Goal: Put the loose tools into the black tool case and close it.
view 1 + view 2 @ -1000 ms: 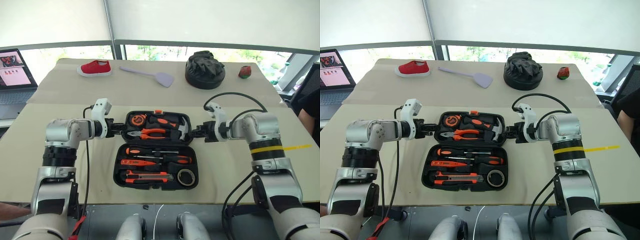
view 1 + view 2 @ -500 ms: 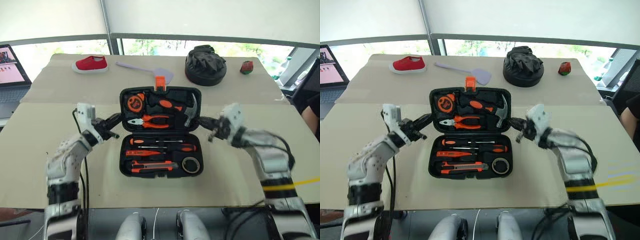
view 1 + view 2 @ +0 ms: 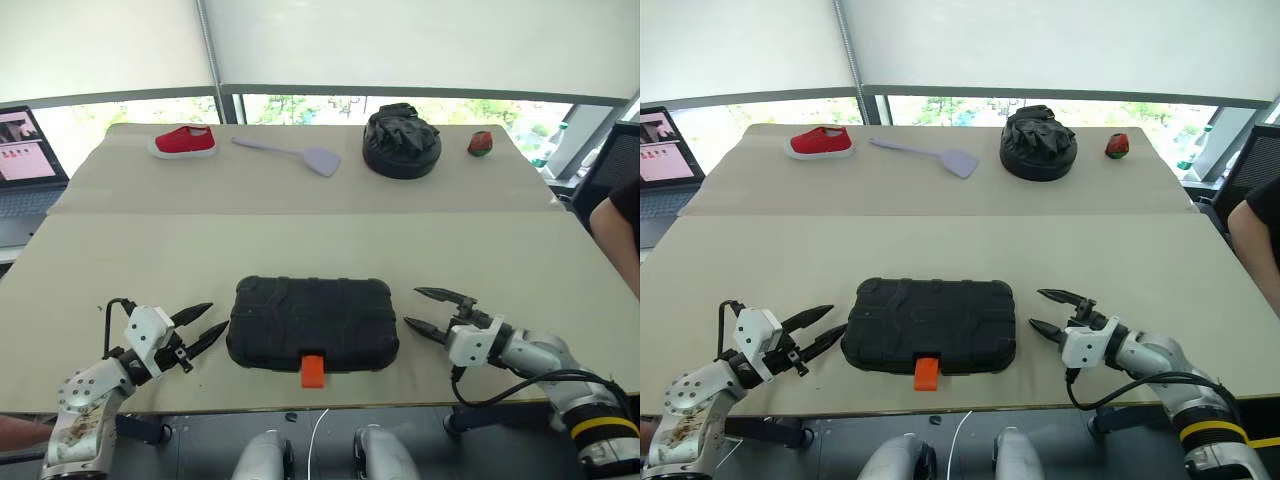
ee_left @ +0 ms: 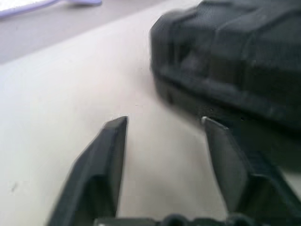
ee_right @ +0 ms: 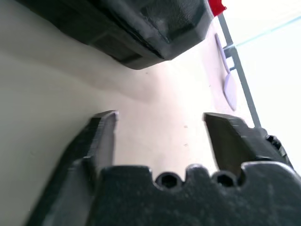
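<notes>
A: On the near half of the counter [image 3: 120, 270], what lies between the two arms?

B: The black tool case [image 3: 310, 322], lying flat with its lid down. Its orange latch [image 3: 313, 370] sticks out from the edge nearest the robot. No loose tools are in sight on the counter around it.

A: And the left hand [image 3: 200, 327]?

B: It sits low, just beside the case's left end, pointing toward it. Its two black fingers are spread apart with nothing between them. The left wrist view shows bare counter in the gap and the case's dark corner just past the tips, not touching.

A: The right hand [image 3: 428, 311]?

B: The same on the other side. It is near the case's right end, fingers wide apart and empty, aimed at the case with a strip of counter between.

A: What else is on the counter?

B: Along the far side, well apart from the case: a red shoe [image 3: 185, 140], a lilac spatula [image 3: 292, 153], a lumpy black fabric bundle [image 3: 401, 141] and a small red object [image 3: 480, 143]. A laptop [image 3: 28, 150] stands off the left edge, and a person's arm [image 3: 618, 225] shows at the right edge.
</notes>
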Robot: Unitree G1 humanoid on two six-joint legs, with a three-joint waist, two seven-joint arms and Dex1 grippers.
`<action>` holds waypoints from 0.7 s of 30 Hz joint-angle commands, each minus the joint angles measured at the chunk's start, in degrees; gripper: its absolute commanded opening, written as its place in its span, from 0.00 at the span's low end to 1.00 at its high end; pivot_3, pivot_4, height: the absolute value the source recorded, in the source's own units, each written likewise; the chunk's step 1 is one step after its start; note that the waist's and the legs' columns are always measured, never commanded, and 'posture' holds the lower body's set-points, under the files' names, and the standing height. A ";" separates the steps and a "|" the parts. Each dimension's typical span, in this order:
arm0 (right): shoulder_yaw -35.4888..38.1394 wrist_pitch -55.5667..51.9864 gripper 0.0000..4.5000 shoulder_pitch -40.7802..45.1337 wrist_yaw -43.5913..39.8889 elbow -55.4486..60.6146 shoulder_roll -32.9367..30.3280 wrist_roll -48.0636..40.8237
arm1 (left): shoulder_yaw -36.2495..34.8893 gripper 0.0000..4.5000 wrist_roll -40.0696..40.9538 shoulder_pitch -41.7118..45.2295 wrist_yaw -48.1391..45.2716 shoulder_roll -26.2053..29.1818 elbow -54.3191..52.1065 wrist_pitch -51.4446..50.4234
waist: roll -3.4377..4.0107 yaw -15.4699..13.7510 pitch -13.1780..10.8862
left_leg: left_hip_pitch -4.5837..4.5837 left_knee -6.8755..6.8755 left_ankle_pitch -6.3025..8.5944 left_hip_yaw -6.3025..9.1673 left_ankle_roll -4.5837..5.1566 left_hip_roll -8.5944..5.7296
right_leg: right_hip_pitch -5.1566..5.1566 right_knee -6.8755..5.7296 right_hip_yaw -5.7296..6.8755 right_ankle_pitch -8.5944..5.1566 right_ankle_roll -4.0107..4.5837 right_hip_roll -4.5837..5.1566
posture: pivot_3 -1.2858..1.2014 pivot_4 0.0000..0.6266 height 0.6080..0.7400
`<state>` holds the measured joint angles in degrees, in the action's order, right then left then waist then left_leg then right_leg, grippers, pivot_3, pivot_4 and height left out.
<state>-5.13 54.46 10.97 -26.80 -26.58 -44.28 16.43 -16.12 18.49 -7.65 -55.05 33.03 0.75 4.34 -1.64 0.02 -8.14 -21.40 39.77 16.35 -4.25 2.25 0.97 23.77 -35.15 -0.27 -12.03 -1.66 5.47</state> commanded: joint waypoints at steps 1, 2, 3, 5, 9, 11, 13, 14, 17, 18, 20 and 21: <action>3.11 -8.75 0.82 -5.56 -7.17 4.11 -3.85 -13.28 | -0.50 0.73 1.27 2.41 -0.93 3.54 0.42 -3.01 | 0.00 -0.33 0.00 | -0.01 0.00 0.03 -0.01 0.06 -0.01 | -0.03 0.04 0.00 0.00 -0.03 0.03 | 0.52 0.24 1.00; 2.52 -11.81 0.78 -7.41 -10.43 7.26 -4.53 -17.86 | -0.26 0.73 1.29 3.19 -0.81 4.08 0.67 -3.86 | 0.00 -0.67 0.00 | 0.00 0.00 0.07 -0.04 0.11 -0.01 | -0.06 0.08 -0.01 0.01 -0.04 0.07 | 0.52 0.24 1.00; 2.56 -13.53 0.66 -8.80 -12.33 10.69 -5.16 -21.21 | 0.07 0.73 1.52 4.56 -0.84 4.60 0.99 -4.92 | 0.00 -0.56 0.00 | -0.02 0.00 0.11 -0.03 0.19 -0.04 | -0.09 0.11 0.00 0.00 -0.08 0.15 | 0.52 0.24 1.00; 2.65 -18.94 0.54 -11.11 -16.01 17.14 -6.23 -27.26 | 0.70 0.67 1.87 7.32 -0.63 5.31 1.76 -7.51 | -0.01 -0.37 0.00 | -0.01 -0.01 0.17 -0.05 0.26 -0.02 | -0.11 0.14 -0.03 0.02 -0.10 0.18 | 0.52 0.24 1.00; 0.58 -38.81 0.24 -17.94 -25.89 34.24 -11.65 -41.80 | 5.13 0.41 1.48 18.07 -2.33 5.25 5.22 -10.95 | 0.02 -0.17 -0.02 | 0.00 0.00 0.17 -0.03 0.26 0.00 | -0.08 0.07 -0.01 0.04 -0.14 0.20 | 0.52 0.24 1.00; -0.04 -44.62 0.10 -18.47 -27.02 39.75 -12.26 -44.26 | 8.20 0.28 -0.72 23.57 -2.53 4.74 8.72 -11.48 | -0.01 -0.39 -0.01 | 0.03 0.00 0.17 0.00 0.26 0.02 | -0.11 0.06 0.03 0.05 -0.13 0.17 | 0.52 0.24 1.00; -1.48 -47.54 0.00 -18.29 -28.97 43.14 -13.11 -42.45 | 11.62 0.13 -3.76 27.83 -3.04 5.19 12.40 -11.81 | -0.02 -0.45 -0.01 | 0.03 0.01 0.17 0.02 0.25 0.01 | -0.13 0.08 0.06 0.05 -0.13 0.16 | 0.52 0.24 1.00; -3.61 -49.82 0.00 -18.27 -30.73 44.74 -14.42 -40.00 | 13.94 0.08 -5.73 30.81 -3.94 5.59 14.73 -11.85 | -0.02 -0.44 -0.01 | 0.00 0.01 0.17 0.00 0.25 -0.02 | -0.09 0.10 0.05 0.05 -0.14 0.15 | 0.52 0.24 1.00; -7.48 -53.73 0.00 -16.68 -32.50 47.58 -14.16 -36.30 | 17.31 0.02 -8.08 37.22 -4.07 5.01 19.69 -14.02 | -0.12 -0.64 -0.02 | -0.15 0.03 0.17 -0.02 0.26 -0.08 | 0.01 0.14 0.04 0.06 -0.18 0.04 | 0.52 0.24 1.00; -8.05 -54.76 0.00 -15.83 -32.20 48.00 -13.14 -35.87 | 17.66 0.02 -8.14 38.20 -4.32 4.59 20.71 -13.81 | -0.14 -0.54 -0.01 | -0.37 0.09 0.17 -0.02 0.26 -0.08 | 0.22 0.12 0.03 0.06 -0.18 -0.03 | 0.52 0.24 1.00; -10.48 -58.01 0.00 -13.67 -33.11 48.81 -11.87 -34.55 | 19.38 0.02 -8.61 38.99 -6.35 4.22 21.84 -13.62 | -0.15 -0.35 -0.02 | -0.69 0.17 0.16 -0.02 0.26 -0.08 | 0.52 0.09 -0.01 0.10 -0.21 -0.11 | 0.52 0.24 1.00; -11.32 -58.68 0.00 -12.79 -33.38 48.94 -11.00 -33.77 | 20.07 0.02 -8.92 38.94 -7.15 4.24 22.05 -13.53 | -0.15 -0.29 -0.02 | -0.67 0.23 0.16 -0.03 0.26 -0.09 | 0.50 0.06 -0.03 0.10 -0.21 -0.14 | 0.52 0.24 1.00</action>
<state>-15.45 -2.10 -3.47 -59.26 20.14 -56.11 -18.61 2.86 10.11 30.99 -60.22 37.21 22.60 -9.86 -1.79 -0.27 -8.16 -22.08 40.04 16.51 -4.29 2.50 0.86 24.27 -35.09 -0.30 -11.93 -1.87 5.31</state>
